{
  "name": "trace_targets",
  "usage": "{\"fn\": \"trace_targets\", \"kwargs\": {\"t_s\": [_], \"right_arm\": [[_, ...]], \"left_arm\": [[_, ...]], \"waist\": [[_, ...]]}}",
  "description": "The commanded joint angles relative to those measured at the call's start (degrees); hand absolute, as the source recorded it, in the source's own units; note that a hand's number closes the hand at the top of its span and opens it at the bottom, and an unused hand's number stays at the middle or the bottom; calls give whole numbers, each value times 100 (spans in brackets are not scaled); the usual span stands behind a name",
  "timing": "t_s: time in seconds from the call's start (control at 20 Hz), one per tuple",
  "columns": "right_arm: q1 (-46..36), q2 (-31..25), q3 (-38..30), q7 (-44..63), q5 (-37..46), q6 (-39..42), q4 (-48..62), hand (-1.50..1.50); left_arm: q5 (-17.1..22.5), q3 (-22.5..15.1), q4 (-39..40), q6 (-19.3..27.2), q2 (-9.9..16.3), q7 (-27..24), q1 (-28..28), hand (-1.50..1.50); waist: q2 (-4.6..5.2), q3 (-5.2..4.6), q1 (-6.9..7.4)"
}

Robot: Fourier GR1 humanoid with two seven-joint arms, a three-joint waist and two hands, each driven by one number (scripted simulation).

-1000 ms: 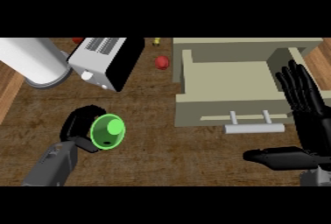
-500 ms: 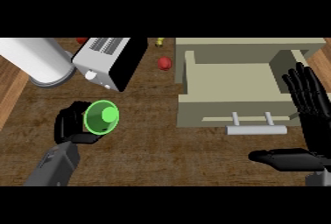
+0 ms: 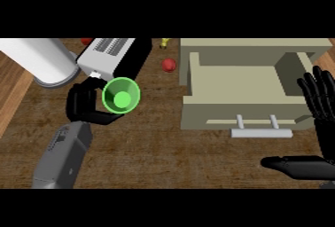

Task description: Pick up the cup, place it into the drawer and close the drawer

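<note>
Left hand (image 3: 88, 106) wrapped round green cup (image 3: 121, 96), probably light, rigid, maybe slick; right hand (image 3: 317, 111) open, idle.

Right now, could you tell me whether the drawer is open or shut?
Open. The drawer is pulled out toward the robot, so its bare beige inside shows from above, with its handle at the near front.

1 head cam, steep look down at counter (image 3: 170, 150) (fairly close).
</note>
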Motion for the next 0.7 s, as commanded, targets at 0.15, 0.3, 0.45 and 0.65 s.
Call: {"fn": "trace_targets", "kwargs": {"t_s": [0.15, 0.3, 0.45, 0.65], "right_arm": [[562, 101, 71, -113, 80, 83, -310, -150], [-140, -30, -172, -233, -26, 99, 484, -150], [-172, -129, -324, -153, -172, 172, 365, -150], [-342, 55, -22, -139, 125, 28, 477, -150]], "left_arm": [[62, -451, -1733, 542, -286, 1484, -407, 150], [-91, -760, -2183, 1104, -724, 1966, -689, 150], [30, -1224, -2430, 1516, -732, 2469, -948, 150], [-89, -1475, -2319, 2124, -738, 3083, -1678, 150]], "waist": [[-28, 3, 33], [5, 2, 45], [10, -1, -9], [27, -2, -37]]}}
